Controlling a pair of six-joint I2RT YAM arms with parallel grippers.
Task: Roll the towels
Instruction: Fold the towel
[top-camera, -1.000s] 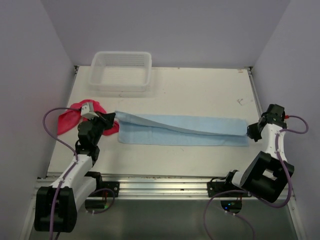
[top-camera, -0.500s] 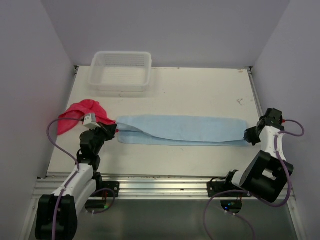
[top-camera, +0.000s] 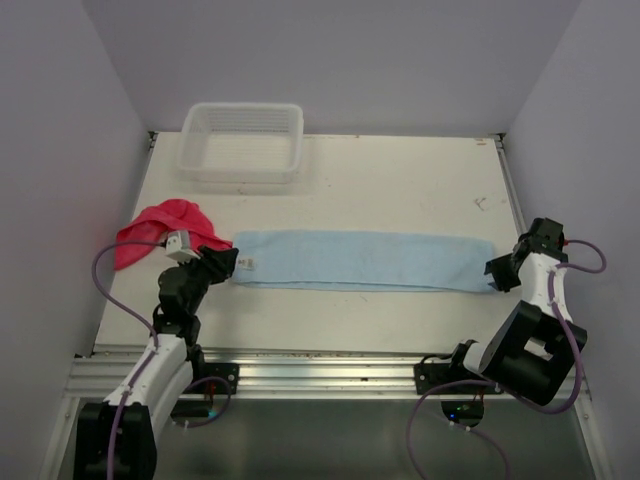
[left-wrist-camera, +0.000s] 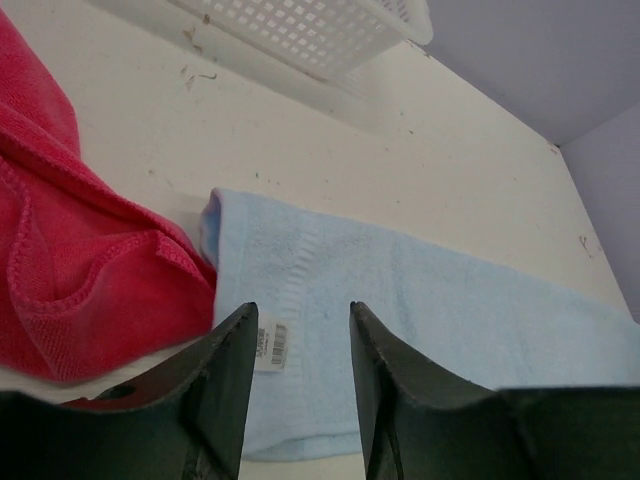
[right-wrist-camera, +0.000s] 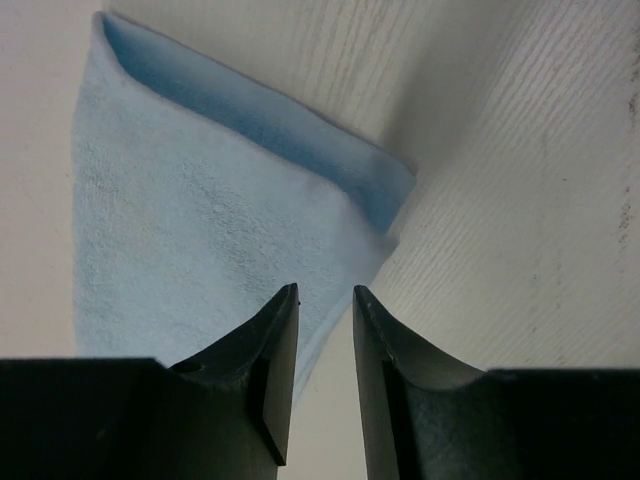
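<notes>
The light blue towel (top-camera: 365, 259) lies flat on the table, folded into a long strip running left to right. A white label (left-wrist-camera: 270, 344) shows near its left end. The pinkish-red towel (top-camera: 160, 225) lies crumpled at the table's left side, touching the blue one's left end. My left gripper (top-camera: 232, 262) stands open over the blue towel's left end (left-wrist-camera: 300, 310), with nothing between its fingers. My right gripper (top-camera: 492, 274) hangs open at the towel's right end (right-wrist-camera: 325, 290), its jaws a small way apart over the corner, holding nothing.
A clear plastic basket (top-camera: 241, 141) stands at the back left of the white table (top-camera: 400, 180). Purple walls close in on the left, back and right. A metal rail (top-camera: 320, 365) runs along the near edge by the arm bases.
Both grippers have let go of the blue towel's ends and opened. The raised fold has dropped, and the towel now lies flat as a narrow strip.
</notes>
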